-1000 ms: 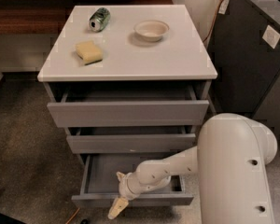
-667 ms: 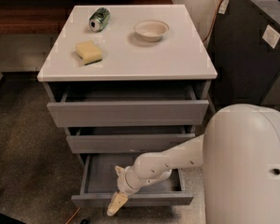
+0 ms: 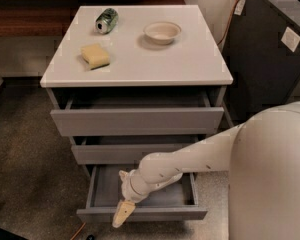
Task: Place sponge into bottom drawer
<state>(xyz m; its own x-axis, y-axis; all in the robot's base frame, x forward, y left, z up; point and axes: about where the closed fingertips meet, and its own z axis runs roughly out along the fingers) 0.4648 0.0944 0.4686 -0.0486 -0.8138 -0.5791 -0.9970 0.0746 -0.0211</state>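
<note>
The pale yellow sponge (image 3: 95, 56) lies on the white cabinet top (image 3: 190, 64), left of centre. The bottom drawer (image 3: 140, 214) is pulled out, its shallow grey box empty. My gripper (image 3: 121, 215) hangs at the drawer's front edge, left of its middle, pointing down, far below the sponge. The arm (image 3: 190, 161) reaches over the open drawer from the right.
A green can (image 3: 106, 20) lies on its side at the back left of the top. A white bowl (image 3: 162, 32) stands at the back centre. The two upper drawers (image 3: 135, 121) are slightly open. A dark cabinet (image 3: 270, 49) stands to the right. The floor is speckled.
The arm has risen a little at the front of the bottom drawer. The sponge, can and bowl have not moved.
</note>
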